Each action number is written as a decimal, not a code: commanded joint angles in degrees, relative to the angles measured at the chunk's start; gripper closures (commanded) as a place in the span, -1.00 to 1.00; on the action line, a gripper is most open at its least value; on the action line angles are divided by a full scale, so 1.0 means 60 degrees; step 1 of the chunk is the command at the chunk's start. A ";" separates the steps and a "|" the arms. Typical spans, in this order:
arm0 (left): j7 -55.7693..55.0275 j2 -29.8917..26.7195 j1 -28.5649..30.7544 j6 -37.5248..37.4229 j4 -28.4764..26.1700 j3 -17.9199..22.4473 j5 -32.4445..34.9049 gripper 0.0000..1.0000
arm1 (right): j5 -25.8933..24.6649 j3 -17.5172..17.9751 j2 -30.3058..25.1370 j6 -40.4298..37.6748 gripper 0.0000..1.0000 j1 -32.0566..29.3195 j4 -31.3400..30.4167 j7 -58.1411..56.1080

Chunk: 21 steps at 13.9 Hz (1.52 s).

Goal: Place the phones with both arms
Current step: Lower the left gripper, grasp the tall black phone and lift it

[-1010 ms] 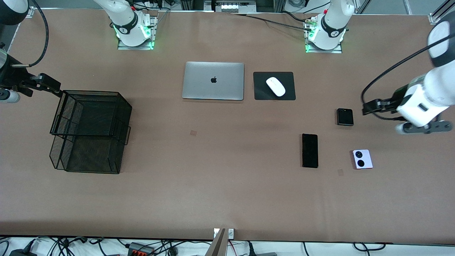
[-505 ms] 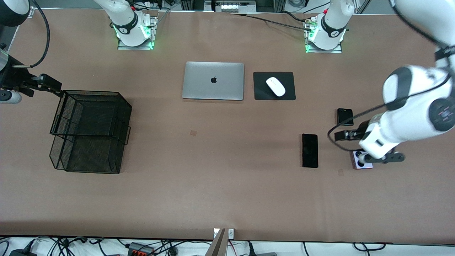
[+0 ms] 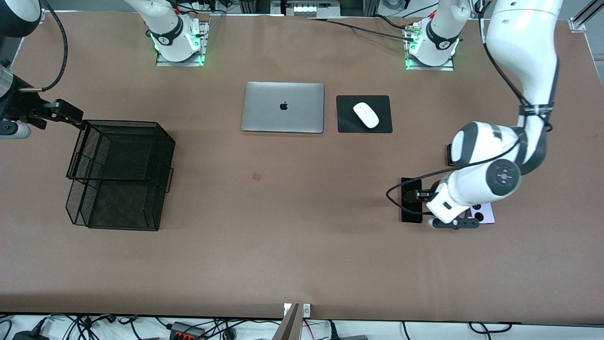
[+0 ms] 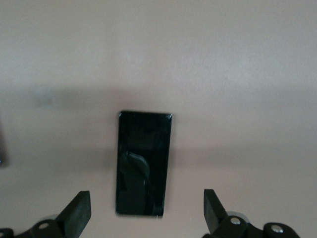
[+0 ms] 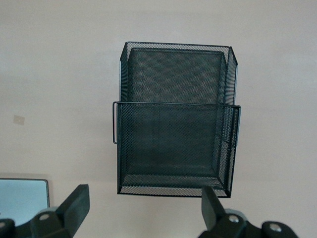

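Meanwhile, at the left edge of the front view, the right gripper (image 5: pixel 143 218) waits just as it did a second ago — jaws spread wide, nothing between them — looking down on the black mesh basket (image 3: pixel 120 172), which has not moved. Mid-frame, the silver laptop (image 3: pixel 283 107) and the white mouse (image 3: pixel 365 114) sit untouched.

Toward the right of the frame the change is plain: the left arm has swung in from the right edge over the last second and now hangs over the cluster of phones. Its left gripper (image 4: pixel 147 213) stands fully open and empty, straddling the long black phone (image 4: pixel 143 163), which lies flat on the table between the fingertips in the left wrist view. The arm now covers most of the small black phone (image 3: pixel 449 155) higher up and part of the lavender-white phone (image 3: pixel 485 213) in the lower right. My reading: the slim slab is the first pick, and a descent comes next.
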 commanded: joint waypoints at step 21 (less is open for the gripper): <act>0.2003 0.1017 0.0099 0.3438 -0.1388 0.0058 -0.0055 -1.00 | 0.0055 -0.0045 -0.0042 0.0528 -1.00 0.0022 -0.0384 -0.0146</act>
